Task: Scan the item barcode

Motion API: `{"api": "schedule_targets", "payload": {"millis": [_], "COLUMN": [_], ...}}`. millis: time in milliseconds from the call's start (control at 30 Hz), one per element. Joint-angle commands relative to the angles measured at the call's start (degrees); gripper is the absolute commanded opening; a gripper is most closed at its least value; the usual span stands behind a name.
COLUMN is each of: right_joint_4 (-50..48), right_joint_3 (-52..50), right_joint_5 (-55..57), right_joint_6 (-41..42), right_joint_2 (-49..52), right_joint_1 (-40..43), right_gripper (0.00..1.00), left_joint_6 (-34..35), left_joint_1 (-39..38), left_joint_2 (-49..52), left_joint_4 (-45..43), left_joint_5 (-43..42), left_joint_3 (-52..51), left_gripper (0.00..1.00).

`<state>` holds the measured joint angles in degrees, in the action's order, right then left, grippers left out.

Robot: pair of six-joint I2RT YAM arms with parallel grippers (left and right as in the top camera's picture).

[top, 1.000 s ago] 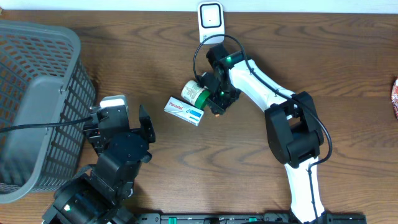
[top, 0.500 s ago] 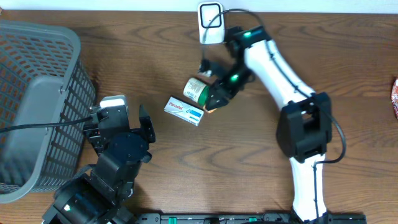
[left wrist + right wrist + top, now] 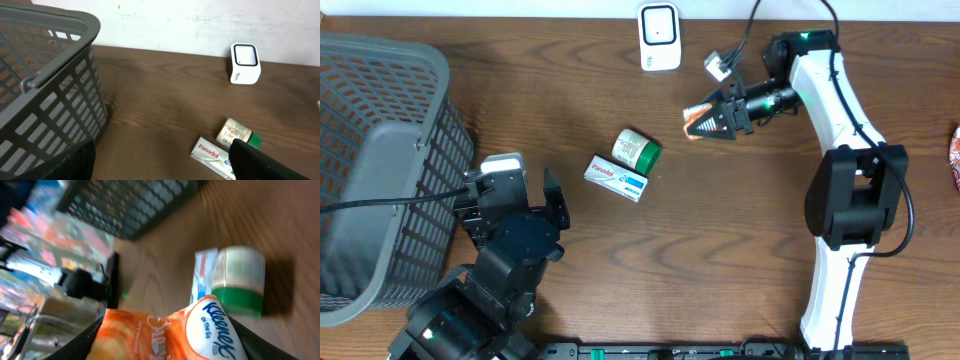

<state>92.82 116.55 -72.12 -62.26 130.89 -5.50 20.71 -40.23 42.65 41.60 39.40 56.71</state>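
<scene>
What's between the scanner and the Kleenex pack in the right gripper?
Nothing. In the overhead view, only bare table separates the scanner from the Kleenex pack held by the right gripper.

mock shop checkout, barcode scanner [image 3: 659,36], grey shopping basket [image 3: 370,170], wooden table [image 3: 720,240]
</scene>
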Motion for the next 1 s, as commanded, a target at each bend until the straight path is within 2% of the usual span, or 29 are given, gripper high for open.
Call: {"api": "schedule_targets", "payload": {"millis": [0, 100, 267, 433, 667, 967], "right_joint_4": [1.40, 3.41, 4.61, 4.59, 4.31, 4.52], "right_joint_3": [0.72, 0.72, 0.72, 0.72, 0.72, 0.72], "right_joint_5": [-11.61, -13.88, -14.84, -15.56, -14.43, -7.61], "right_joint_6": [-3.15, -1.22, 10.45, 15.06, 15.50, 17.66], "right_joint_2": [-0.11, -0.11, -0.11, -0.11, -0.11, -0.11], "right_joint_1": [0.76, 0.98, 1.03, 1.92, 6.49, 10.60], "right_gripper": [0.65, 0.65, 0.64, 0.66, 0.68, 0.65], "left_joint_6": [-0.55, -0.55, -0.55, -0.55, -0.55, -0.55], "left_joint_1": [0.04, 0.04, 0.04, 0.04, 0.04, 0.04], "left_joint_2": [-0.07, -0.07, -0.07, -0.07, -0.07, -0.07], "left_joint_4": [-0.04, -0.04, -0.04, -0.04, -0.04, -0.04], "left_joint_5": [1.11, 1.11, 1.11, 1.11, 1.11, 1.14], "left_joint_3": [0.26, 0.26, 0.26, 0.26, 0.26, 0.26], "left_gripper": [0.86, 0.86, 0.86, 0.86, 0.86, 0.86]}}
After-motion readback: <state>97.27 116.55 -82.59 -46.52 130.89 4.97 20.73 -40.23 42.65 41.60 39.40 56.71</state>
